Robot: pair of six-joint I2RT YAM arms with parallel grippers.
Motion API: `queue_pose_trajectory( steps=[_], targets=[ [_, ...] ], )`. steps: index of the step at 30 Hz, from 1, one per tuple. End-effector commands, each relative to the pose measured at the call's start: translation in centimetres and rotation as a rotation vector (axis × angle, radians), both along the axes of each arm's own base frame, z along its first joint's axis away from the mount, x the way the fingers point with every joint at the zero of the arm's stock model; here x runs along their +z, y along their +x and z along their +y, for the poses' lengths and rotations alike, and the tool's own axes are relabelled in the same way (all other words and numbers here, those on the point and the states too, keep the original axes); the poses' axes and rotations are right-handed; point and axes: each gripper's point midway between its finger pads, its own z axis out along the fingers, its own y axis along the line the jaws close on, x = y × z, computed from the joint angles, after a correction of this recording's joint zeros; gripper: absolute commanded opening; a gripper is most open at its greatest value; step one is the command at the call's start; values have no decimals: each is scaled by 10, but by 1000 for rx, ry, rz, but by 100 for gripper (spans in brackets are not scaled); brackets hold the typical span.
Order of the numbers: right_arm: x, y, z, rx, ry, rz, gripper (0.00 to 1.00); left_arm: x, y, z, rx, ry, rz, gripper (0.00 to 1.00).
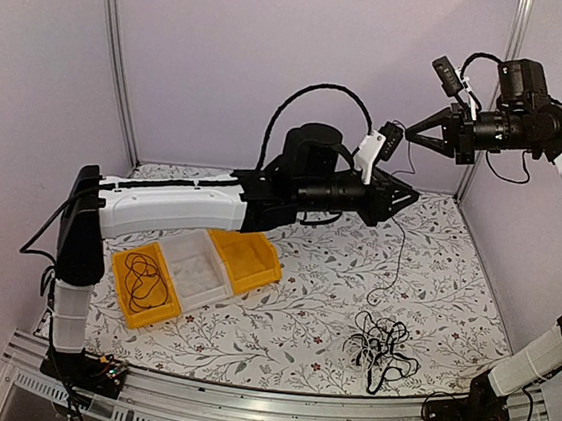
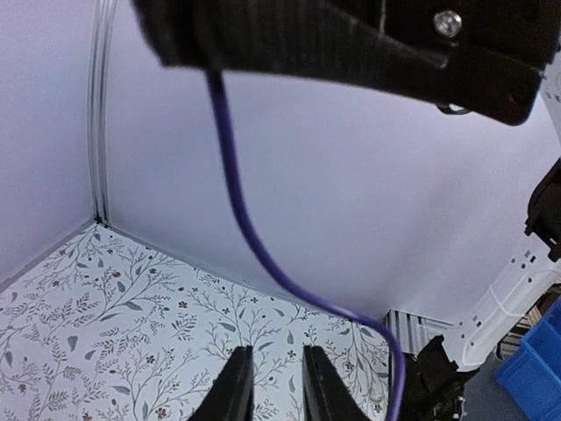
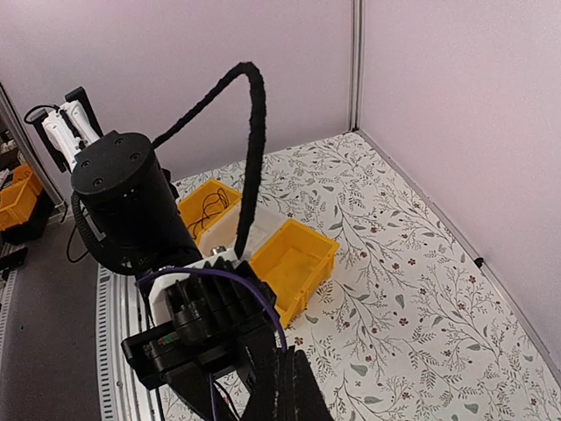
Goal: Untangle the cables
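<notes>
- Cables (image 1: 383,346) lie in a knotted heap on the floral tabletop (image 1: 290,317), at its near right part, close to the foot of the right arm (image 1: 547,359). Most strands are black, with a pale one threaded through.
- One thin purple cord (image 1: 402,245) has its lower end free above the heap, climbs almost straight up past the left pincer (image 1: 395,196) and ends at the right pincer (image 1: 413,134), which is held high above the far right of the tabletop.
- Right pincer: clenched on the top end of that purple cord. In its own wrist view the dark fingers (image 3: 280,390) meet with no gap.
- Left pincer: it reaches across the middle of the tabletop at the end of the left arm (image 1: 171,209), well off the surface and just beside the hanging cord.
- Its wrist view shows the two fingers (image 2: 235,386) drawn near one another but apart — a slit of floral pattern shows between them, and nothing can be seen inside it. Whether they touch the cord I cannot tell.
- Three bins sit side by side at the near left, under the left arm: a yellow bin (image 1: 121,299) holding a coiled black cable (image 1: 144,275), a clear bin (image 1: 195,267) in the middle, and a second yellow bin (image 1: 251,260).
- The purple cord (image 2: 241,219) hangs from the right pincer and curves down across the left wrist's view.
</notes>
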Motion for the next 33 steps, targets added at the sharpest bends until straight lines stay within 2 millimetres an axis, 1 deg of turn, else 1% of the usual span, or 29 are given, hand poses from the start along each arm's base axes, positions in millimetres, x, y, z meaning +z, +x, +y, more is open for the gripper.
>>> queue_pose_trajectory(
  steps=[1, 4, 5, 8, 11, 13, 17, 19, 21, 24, 26, 28, 31, 33],
  targets=[
    [5, -5, 1, 2, 23, -4, 0, 25, -9, 4, -24, -57, -33, 17],
    [4, 2, -1, -34, 23, -4, 0, 24, -8, 9, -12, -57, -25, 2],
    [5, 5, -1, -49, 20, -11, 0, 24, -8, 12, -2, -56, -21, 0],
    [2, 25, -10, -140, 0, -24, 0, 24, -7, 26, 29, -54, -7, 0],
    [-7, 51, -29, -268, -18, -14, 0, 28, -7, 49, 74, -56, 2, 0],
    [-19, 64, -38, -326, -41, 3, 0, 35, -8, 66, 111, -63, -2, 0],
    [-50, 77, -44, -390, -95, 53, 0, 46, -12, 95, 167, -77, -5, 0],
    [-59, 77, -42, -373, -99, 78, 0, 53, -14, 107, 188, -81, -5, 0],
    [-62, 74, -37, -341, -90, 92, 0, 59, -15, 118, 210, -81, -7, 0],
    [-66, 67, -29, -288, -60, 131, 1, 60, -17, 131, 236, -66, 4, 0],
    [-68, 60, -24, -245, -37, 162, 14, 59, -12, 142, 282, -51, 21, 0],
    [-70, 53, -19, -202, -19, 192, 23, 54, -11, 152, 315, -25, 42, 0],
    [-78, 45, -17, -177, -10, 226, 30, 41, -7, 169, 375, 14, 88, 0],
    [-84, 42, -17, -175, -12, 245, 32, 25, -6, 183, 423, 72, 137, 0]
  ],
)
